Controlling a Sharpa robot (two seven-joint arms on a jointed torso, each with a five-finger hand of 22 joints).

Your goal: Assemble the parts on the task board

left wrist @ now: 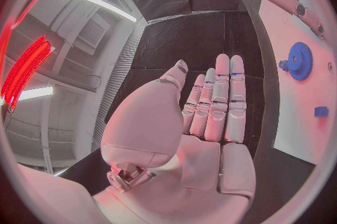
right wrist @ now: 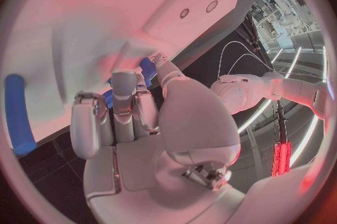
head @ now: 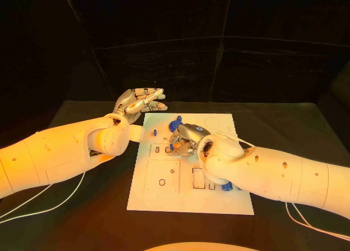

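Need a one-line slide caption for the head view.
Right hand works over the task board beside a blue gear; left hand hovers open off-board.

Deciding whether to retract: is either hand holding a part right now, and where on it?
The left hand is flat and holds nothing. The right hand is closed above the task board, with a small blue part by its fingertips; whether it grips it cannot be told.
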